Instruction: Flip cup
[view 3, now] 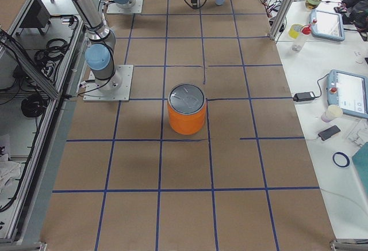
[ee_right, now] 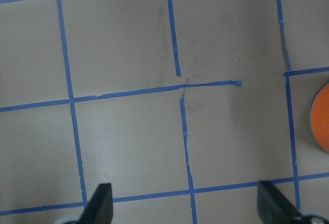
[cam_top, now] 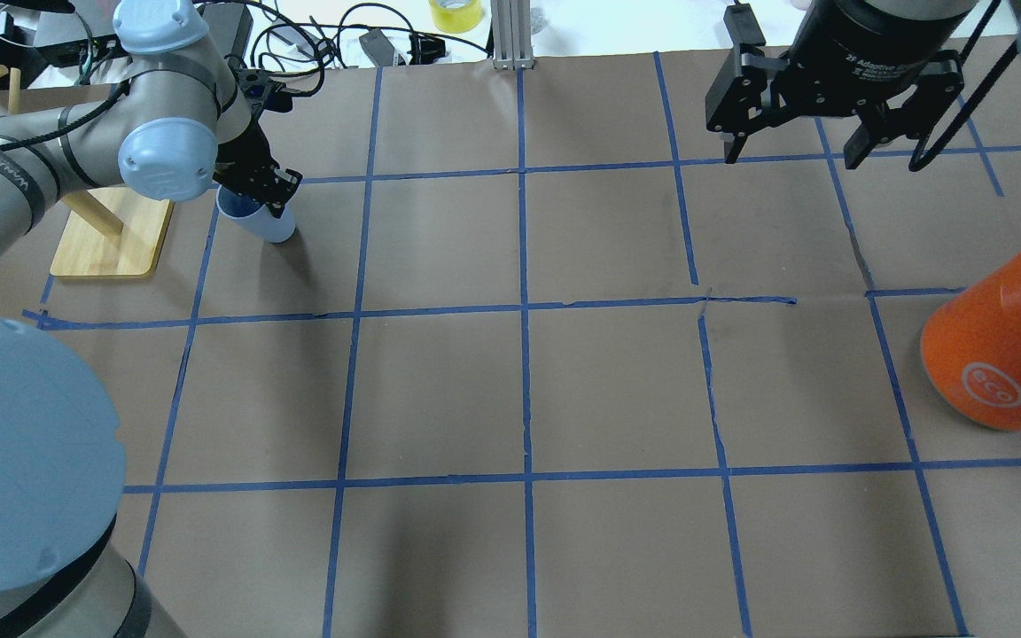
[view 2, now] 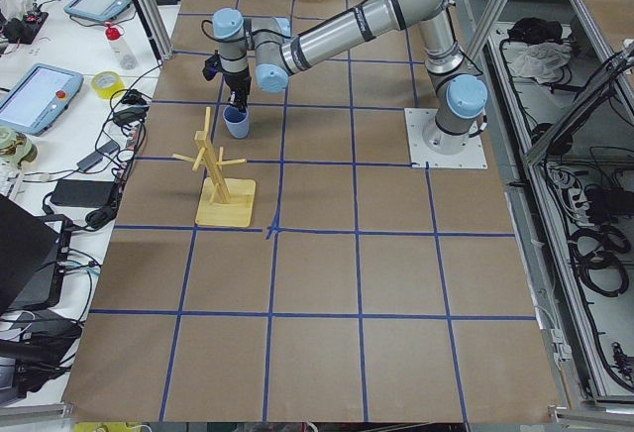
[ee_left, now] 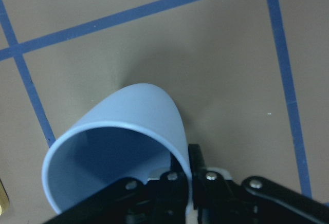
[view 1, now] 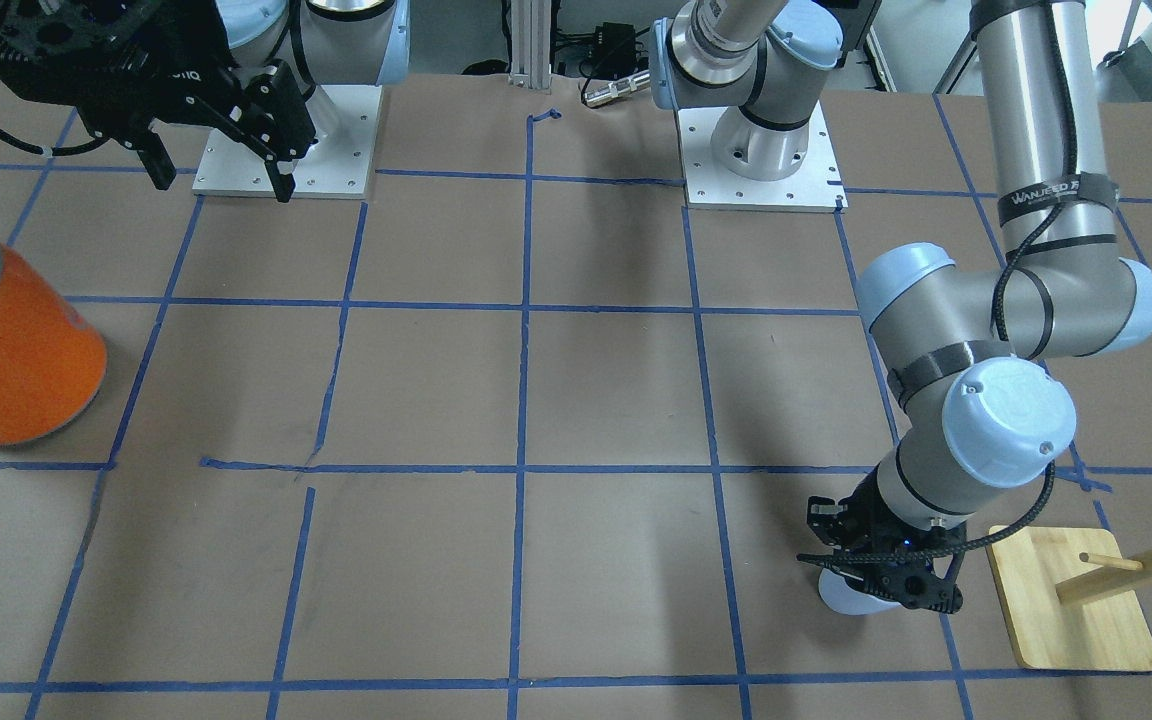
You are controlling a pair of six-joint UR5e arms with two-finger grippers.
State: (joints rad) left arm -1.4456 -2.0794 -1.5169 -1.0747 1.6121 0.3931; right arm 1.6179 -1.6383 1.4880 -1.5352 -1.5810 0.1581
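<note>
The cup is a small pale lavender-blue tumbler at the far left of the table in the overhead view, mouth up and upright. It also shows in the front view and the left wrist view. My left gripper comes down on it from above and is shut on its rim wall, one finger inside and one outside. I cannot tell whether the cup's base touches the paper. My right gripper is open and empty, high over the far right of the table, and also shows in the right wrist view.
A large orange metal-topped can stands at the right edge. A wooden peg stand on a bamboo base sits just left of the cup, close to the left arm. Brown paper with blue tape lines covers the table.
</note>
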